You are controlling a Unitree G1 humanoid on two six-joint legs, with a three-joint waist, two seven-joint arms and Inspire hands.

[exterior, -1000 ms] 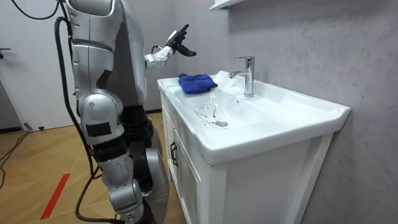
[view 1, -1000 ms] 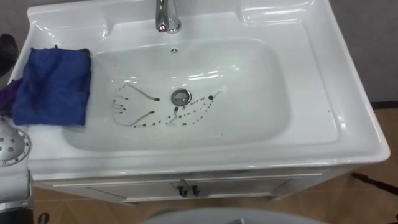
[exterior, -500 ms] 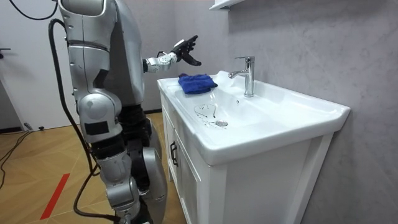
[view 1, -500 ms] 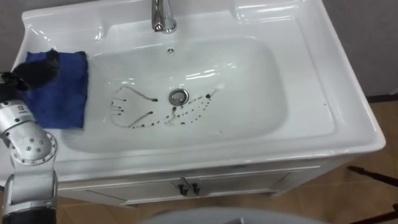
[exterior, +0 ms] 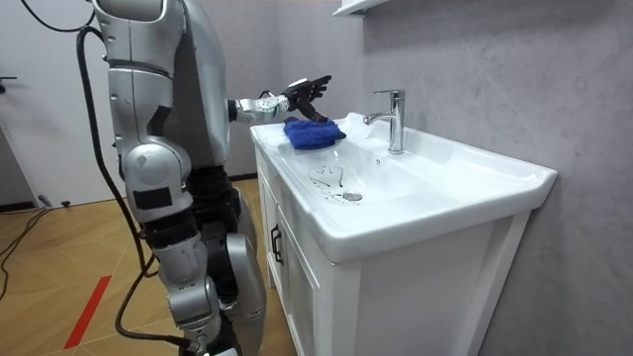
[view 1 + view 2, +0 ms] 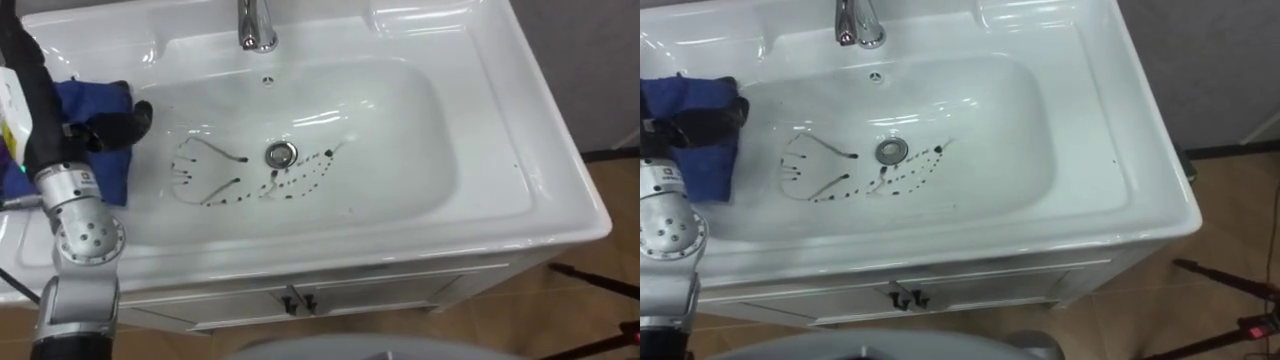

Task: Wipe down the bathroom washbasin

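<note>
Left eye view shows the white basin (image 6: 400, 130) with a spray of dark streaks and spots (image 6: 215, 180) on its floor, spread to both sides of the drain (image 6: 281, 154) and mostly on the robot's left of it. None of this dirt is wiped yet. The blue cloth (image 6: 112, 172) lies crumpled on the flat ledge at the basin's left end, outside the bowl and well apart from the marks.

The left hand (image 6: 108, 128) is over the cloth with its dark fingers (image 6: 138, 115) stretched out and relaxed, gripping nothing. In the room view it sits just above the top of the cloth, and I cannot tell whether the fingertips touch the fabric.

My reading is that the step in hand is the reach for the cloth, so the task is at its very start. The next move calls for the hand to settle onto the cloth and close round a good bunch of it, then carry it over the ledge's inner edge and down the slope to the streaks near the drain. A shallow pinch might lift just one fold and leave the rest trailing.

The tap (image 6: 255, 25) stands at the back rim, clear of that path. In the room view the robot stands upright at the front of the cabinet (image 5: 297, 287) on the room view's left
</note>
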